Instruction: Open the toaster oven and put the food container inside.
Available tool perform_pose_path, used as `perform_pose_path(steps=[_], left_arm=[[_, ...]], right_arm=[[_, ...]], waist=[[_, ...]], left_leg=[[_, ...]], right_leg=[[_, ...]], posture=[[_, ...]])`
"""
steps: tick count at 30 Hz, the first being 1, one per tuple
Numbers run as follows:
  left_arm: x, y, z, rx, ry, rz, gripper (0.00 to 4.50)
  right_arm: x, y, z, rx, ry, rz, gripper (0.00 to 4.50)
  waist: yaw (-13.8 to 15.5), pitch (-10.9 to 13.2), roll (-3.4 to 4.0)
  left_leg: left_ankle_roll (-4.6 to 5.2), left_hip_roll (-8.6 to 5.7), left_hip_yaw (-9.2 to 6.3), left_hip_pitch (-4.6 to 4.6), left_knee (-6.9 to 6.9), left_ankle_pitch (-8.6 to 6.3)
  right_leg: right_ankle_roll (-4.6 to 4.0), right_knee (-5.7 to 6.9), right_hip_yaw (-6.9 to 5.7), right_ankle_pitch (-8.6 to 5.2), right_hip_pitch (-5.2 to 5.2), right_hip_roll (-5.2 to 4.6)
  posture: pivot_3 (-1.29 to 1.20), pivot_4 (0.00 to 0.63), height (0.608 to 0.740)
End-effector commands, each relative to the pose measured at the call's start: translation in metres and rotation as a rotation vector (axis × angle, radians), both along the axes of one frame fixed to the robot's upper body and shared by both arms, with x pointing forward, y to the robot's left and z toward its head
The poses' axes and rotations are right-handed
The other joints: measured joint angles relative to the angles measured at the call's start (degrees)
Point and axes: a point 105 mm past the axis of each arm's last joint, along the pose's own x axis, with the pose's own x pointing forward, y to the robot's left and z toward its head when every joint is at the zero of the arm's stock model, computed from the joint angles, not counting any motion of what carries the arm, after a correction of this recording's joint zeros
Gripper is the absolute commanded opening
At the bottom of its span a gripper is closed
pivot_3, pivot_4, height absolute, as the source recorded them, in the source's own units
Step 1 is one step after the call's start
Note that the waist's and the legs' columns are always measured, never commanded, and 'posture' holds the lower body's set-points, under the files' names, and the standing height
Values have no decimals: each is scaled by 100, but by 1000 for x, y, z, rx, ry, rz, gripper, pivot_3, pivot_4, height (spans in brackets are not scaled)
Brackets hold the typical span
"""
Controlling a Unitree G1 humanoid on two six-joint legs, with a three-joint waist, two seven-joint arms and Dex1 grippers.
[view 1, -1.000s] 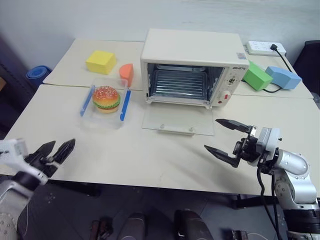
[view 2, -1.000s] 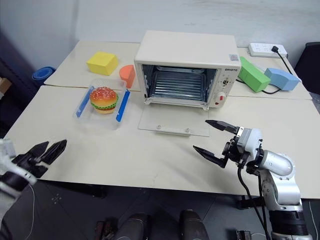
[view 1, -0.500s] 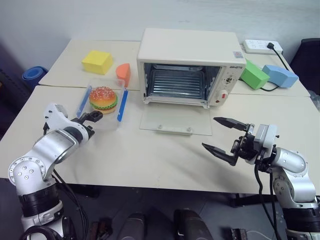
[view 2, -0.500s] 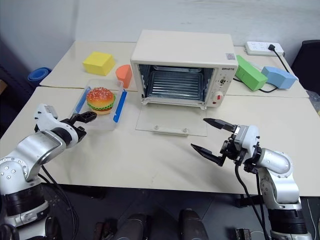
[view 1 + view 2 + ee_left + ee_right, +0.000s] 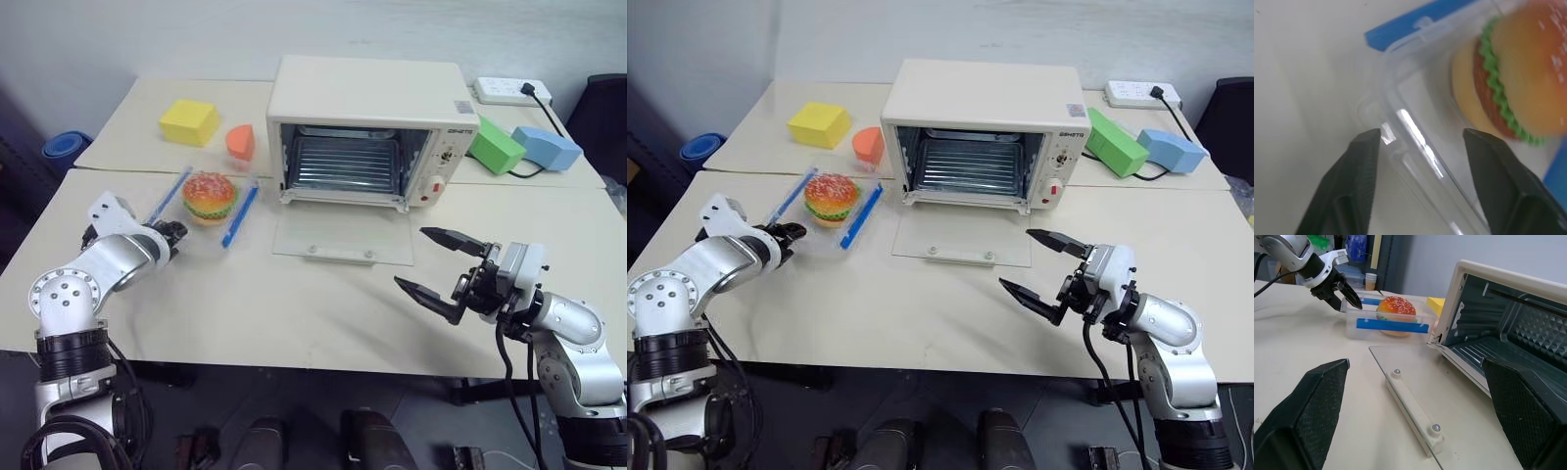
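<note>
Cream tabletop (image 5: 294, 304) carries the toaster oven (image 5: 367, 127), door down. Left gripper (image 5: 1420, 139) straddles the food container's (image 5: 208, 204) corner wall, grip uncertain; right gripper (image 5: 436, 269) hangs spread, empty.

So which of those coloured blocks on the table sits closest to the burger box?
The orange wedge, just behind the food container beside the toaster oven; the yellow block lies farther back, green and blue across.

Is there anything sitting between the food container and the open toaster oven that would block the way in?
Nothing visible. The table between the food container and the toaster oven looks bare, and its glass door lies flat open. The orange wedge sits behind that path.
</note>
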Motion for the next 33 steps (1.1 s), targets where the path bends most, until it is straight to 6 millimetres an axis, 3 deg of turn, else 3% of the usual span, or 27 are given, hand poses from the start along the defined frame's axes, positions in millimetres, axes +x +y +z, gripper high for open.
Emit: perform_pose_path(steps=[1,6,13,17,23,33], left_arm=[[2,19,11,33,-26,39,1499],[3,35,32,115,-57,25,215],[-2,26,64,304,-64,-263,166],[-2,7,78,340,-76,-419,166],[17,-47,96,327,-105,-622,166],[54,-127,87,277,-103,-742,166]], right_arm=[[-2,-1,10,-2,-48,-3,4500],[-2,-4,7,-5,-44,-13,4500],[-4,-9,2,-9,-28,-29,4500],[-6,-16,-1,-14,-17,-61,4500],[-11,-27,-9,-20,11,-116,4500],[-23,-28,-13,13,24,-173,4500]], waist=[[3,0,0],[-11,0,-1],[-13,3,-5],[26,3,-5],[60,7,-11],[-29,8,-13]], left_leg=[[0,0,0,-1,1,0],[0,0,-2,-3,0,1],[0,-3,-6,-13,-3,1],[2,-7,-11,-13,-3,0],[6,-14,-13,-16,-2,1],[6,-9,2,-18,-4,3]], right_leg=[[0,0,0,0,0,-1],[0,0,-1,0,-2,-1],[0,-4,-4,0,-7,-4],[0,-3,-6,0,-6,-8],[0,-2,-6,0,-6,-11],[4,-1,0,1,-14,-4]], posture=[[0,150,740],[0,150,740],[0,150,740],[0,150,740],[0,150,740],[0,150,740]])
